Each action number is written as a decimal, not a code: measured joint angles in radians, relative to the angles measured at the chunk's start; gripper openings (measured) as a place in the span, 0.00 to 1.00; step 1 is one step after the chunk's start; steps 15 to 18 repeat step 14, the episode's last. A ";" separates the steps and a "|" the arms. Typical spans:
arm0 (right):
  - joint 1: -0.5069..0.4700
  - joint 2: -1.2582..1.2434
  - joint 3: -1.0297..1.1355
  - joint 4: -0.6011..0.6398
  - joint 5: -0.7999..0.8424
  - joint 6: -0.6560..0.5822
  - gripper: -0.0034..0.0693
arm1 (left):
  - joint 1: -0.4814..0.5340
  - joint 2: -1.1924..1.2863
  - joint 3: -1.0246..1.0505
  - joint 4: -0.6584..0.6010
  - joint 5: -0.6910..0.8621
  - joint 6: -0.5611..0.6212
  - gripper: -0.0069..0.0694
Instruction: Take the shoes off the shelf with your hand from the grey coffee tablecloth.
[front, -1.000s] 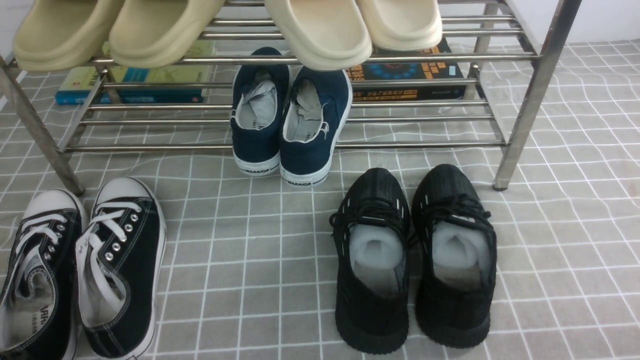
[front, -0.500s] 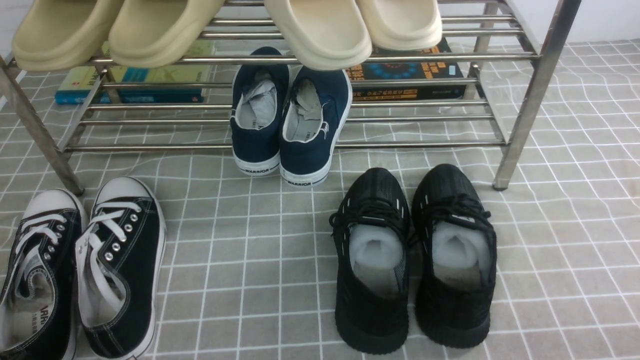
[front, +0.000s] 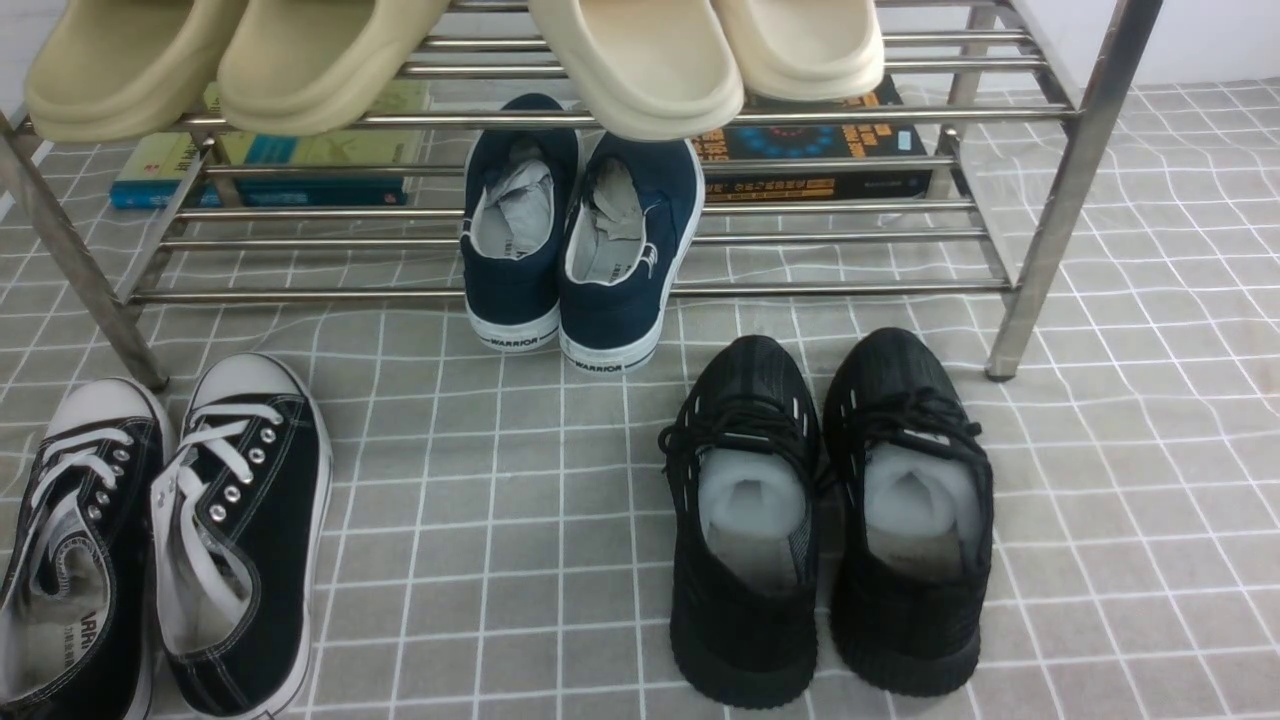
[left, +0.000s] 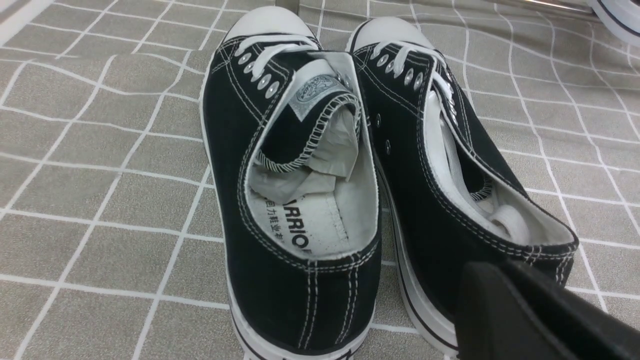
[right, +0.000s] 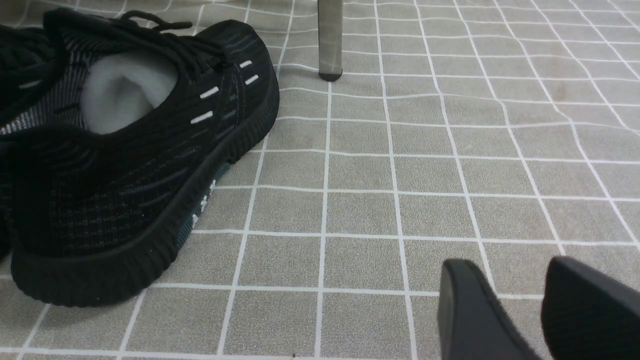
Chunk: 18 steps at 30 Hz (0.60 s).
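The shoes (front: 240, 540), black canvas lace-ups with white laces and toe caps, stand side by side on the grey coffee tablecloth (front: 500, 480) at the front left, just in front of the shelf (front: 850, 289). They fill the left wrist view (left: 300, 175). My left gripper (left: 500, 280) hovers right behind the heel of one shoe; its fingers show as one dark mass with no gap and hold nothing. My right gripper (right: 520, 272) is open and empty over bare cloth. Neither gripper shows in the front view.
Navy WARRIOR slip-ons (front: 580, 250) rest on the shelf's lowest bars. All-black knit sneakers (front: 830, 520) stand on the cloth at the right, beside my right gripper (right: 130, 150). Beige slippers (front: 640, 60) sit on the upper tier. Books (front: 270, 170) lie behind. A shelf leg (right: 330, 40) stands nearby.
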<state>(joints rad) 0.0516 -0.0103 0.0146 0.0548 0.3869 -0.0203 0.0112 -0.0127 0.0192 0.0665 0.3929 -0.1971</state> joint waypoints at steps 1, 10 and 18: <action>0.000 0.000 0.000 0.000 0.000 0.000 0.38 | 0.000 0.000 0.000 0.000 0.000 0.000 0.16; 0.000 0.000 0.000 0.000 0.000 -0.001 0.38 | 0.000 0.000 0.001 0.001 -0.001 0.000 0.17; 0.000 0.000 0.000 0.000 0.000 -0.001 0.38 | 0.000 0.000 0.001 0.001 -0.001 0.000 0.17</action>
